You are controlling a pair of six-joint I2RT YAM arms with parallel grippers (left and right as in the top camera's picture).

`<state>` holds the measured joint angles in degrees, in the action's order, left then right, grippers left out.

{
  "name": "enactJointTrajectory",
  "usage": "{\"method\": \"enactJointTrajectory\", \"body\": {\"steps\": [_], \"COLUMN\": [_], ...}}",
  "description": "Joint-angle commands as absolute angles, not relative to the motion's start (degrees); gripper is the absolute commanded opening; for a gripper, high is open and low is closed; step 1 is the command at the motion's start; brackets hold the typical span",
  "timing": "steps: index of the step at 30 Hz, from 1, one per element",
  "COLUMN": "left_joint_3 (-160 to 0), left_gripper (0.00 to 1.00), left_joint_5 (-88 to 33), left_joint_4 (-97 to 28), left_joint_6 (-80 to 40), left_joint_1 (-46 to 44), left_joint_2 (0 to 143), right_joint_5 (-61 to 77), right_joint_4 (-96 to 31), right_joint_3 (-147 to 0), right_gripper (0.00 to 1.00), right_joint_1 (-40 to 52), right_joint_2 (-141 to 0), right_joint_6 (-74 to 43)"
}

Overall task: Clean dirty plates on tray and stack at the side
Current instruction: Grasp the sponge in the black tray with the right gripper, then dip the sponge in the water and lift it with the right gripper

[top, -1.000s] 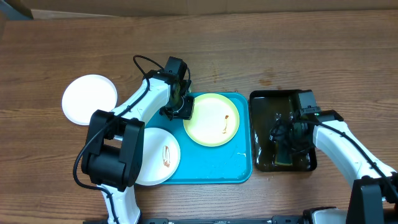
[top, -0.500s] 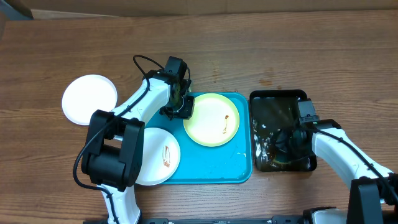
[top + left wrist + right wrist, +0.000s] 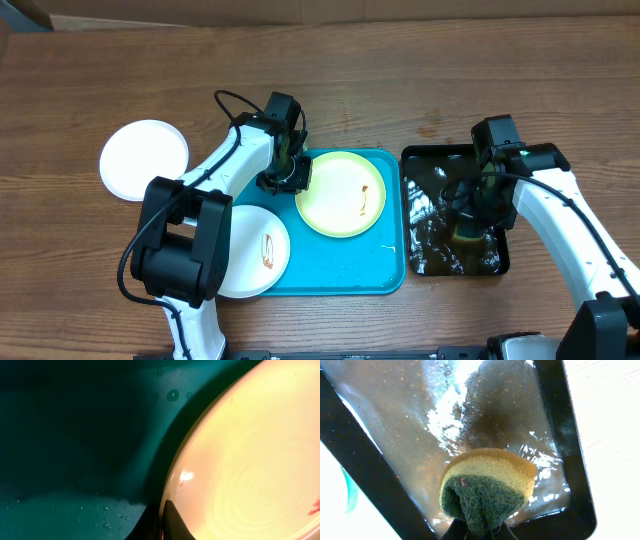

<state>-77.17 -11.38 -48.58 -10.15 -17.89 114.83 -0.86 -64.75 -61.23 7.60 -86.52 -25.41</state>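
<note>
The left fingers (image 3: 171,524) are pinching closed on the rim of the lime-green plate (image 3: 340,192), which is lying in the turquoise tray (image 3: 340,272), while the right fingers (image 3: 456,533) are clamping a sponge (image 3: 487,485) above the black tray (image 3: 445,150).

A glossy black tray (image 3: 430,152) lies on the brown wooden table (image 3: 420,70). Shallow murky water (image 3: 485,415), flecked with brown specks and bright with glare, covers its floor. A sponge (image 3: 487,485), yellow with a dark green scouring side, is squeezed into a fold over that wet floor.
</note>
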Motion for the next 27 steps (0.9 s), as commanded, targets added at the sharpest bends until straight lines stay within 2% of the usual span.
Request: {"method": "enactJointTrajectory", "body": {"steps": [1, 6, 10, 13, 27], "left_joint_3": [-77.7, -77.7, -77.7, -77.7, -77.7], "left_gripper": [0.04, 0.04, 0.04, 0.04, 0.04], "left_joint_5": [-10.2, -9.6, -9.6, -9.6, -8.6], "left_joint_4": [-49.0, -48.9, -48.5, -48.3, -48.2], "left_joint_6": [-10.5, -10.5, -10.5, -10.5, -10.5], "left_joint_1": [-17.7, -17.6, -17.7, -17.7, -17.7], "left_joint_2": [115.8, 115.8, 115.8, 115.8, 115.8], "right_joint_5": [-2.6, -1.6, 3.5, 4.6, 11.7], "right_joint_4": [-63.8, -64.4, -65.3, -64.8, -65.7], "right_joint_3": [-61.5, -61.7, -61.6, -61.5, -62.0], "right_gripper": [0.04, 0.04, 0.04, 0.04, 0.04], "right_joint_1": [7.8, 7.8, 7.8, 7.8, 7.8], "right_joint_2": [-86.1, -85.8, -85.8, -85.9, -85.6], "right_joint_6": [-24.8, -24.8, -14.8, -12.3, -8.5]}}
